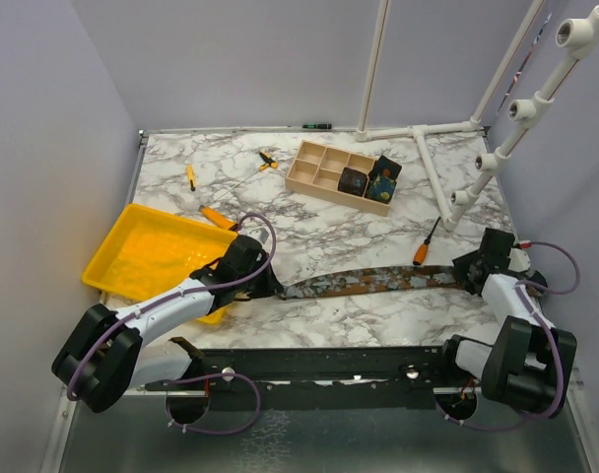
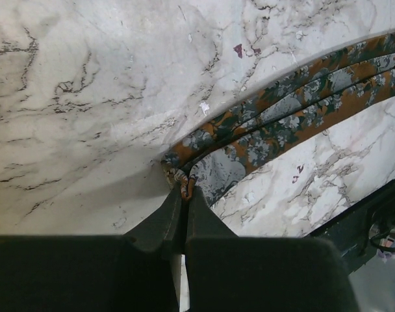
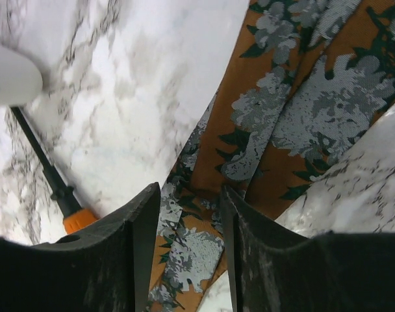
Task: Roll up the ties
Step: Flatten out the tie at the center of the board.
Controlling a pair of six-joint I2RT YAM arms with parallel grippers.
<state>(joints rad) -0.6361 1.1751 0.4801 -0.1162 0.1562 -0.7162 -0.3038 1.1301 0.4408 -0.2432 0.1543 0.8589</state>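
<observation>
Left claw, low over the table, is clenched on one end of the tie, which stretches flat to the right claw, jaws straddling it, grip unclear: soft, light, probably slippery cloth, best pinched at its ends.

Tie tip in left pincer (tight)

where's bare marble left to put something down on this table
Widest free patch: the marble between the wooden box and the stretched tie, right of the yellow tray. A thinner strip lies between the tie and the black rail. Crowded: screwdrivers at back left, white pipe frame at right.
</observation>
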